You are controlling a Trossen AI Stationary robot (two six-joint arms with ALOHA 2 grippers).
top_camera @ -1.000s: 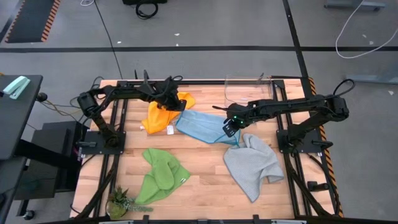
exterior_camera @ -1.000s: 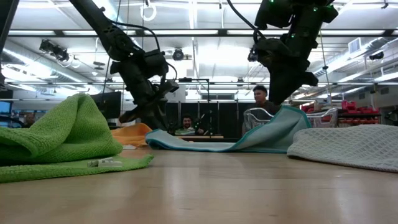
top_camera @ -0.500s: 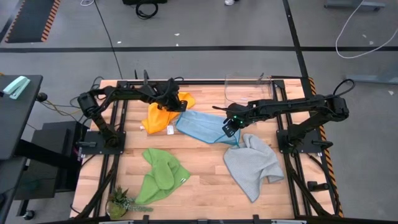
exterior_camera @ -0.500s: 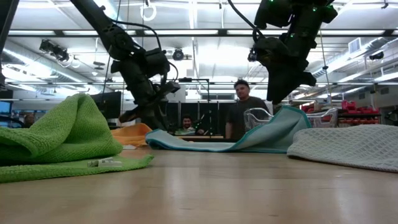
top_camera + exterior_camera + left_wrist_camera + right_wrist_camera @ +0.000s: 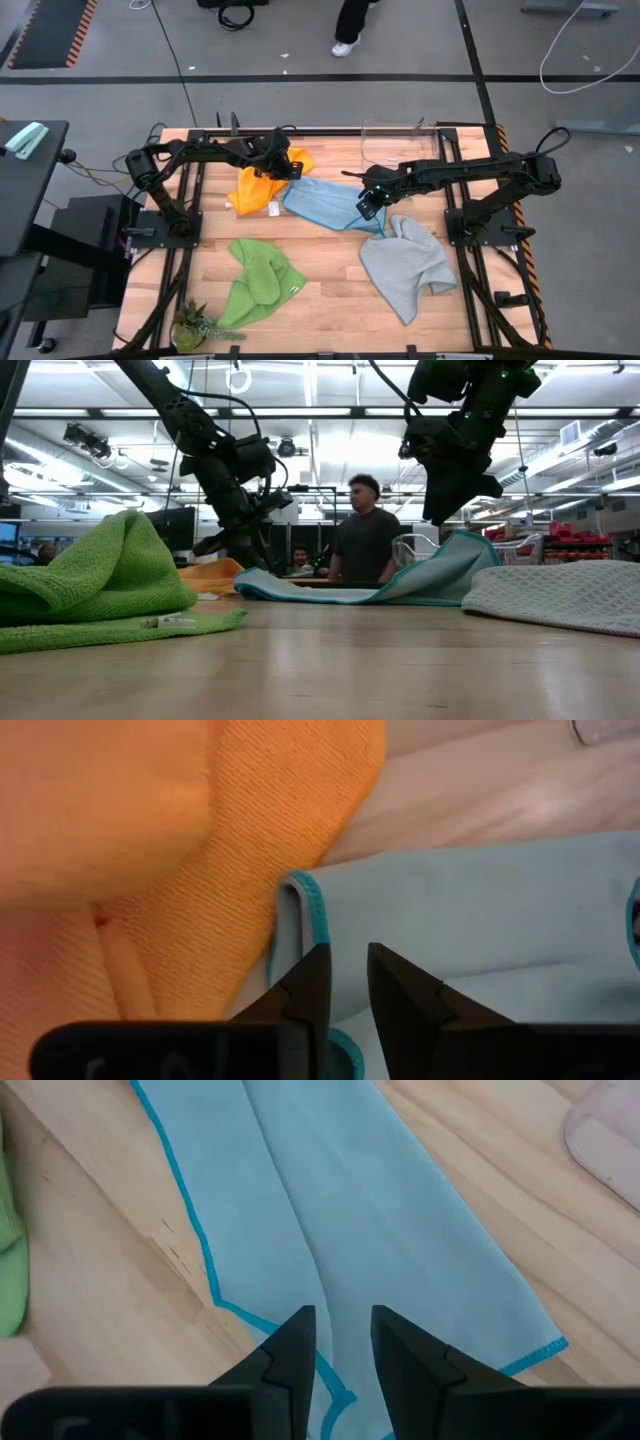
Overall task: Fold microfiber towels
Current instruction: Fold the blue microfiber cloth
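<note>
Under my left claw [image 5: 345, 982]: blue towel [image 5: 325, 203] corner beside the orange towel [image 5: 258, 187]; fingers a narrow gap apart, whether they pinch cloth I can't tell. My right claw [image 5: 368, 203] hovers part open over the blue towel's other end. Grey towel [image 5: 405, 265] just beside it, green towel [image 5: 258, 280] well apart.

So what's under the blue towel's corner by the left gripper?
The blue towel lies on bare wood table there, its teal-edged corner beside the orange towel. Whether it overlaps the orange one cannot be seen. The left gripper hangs over that corner.
</note>
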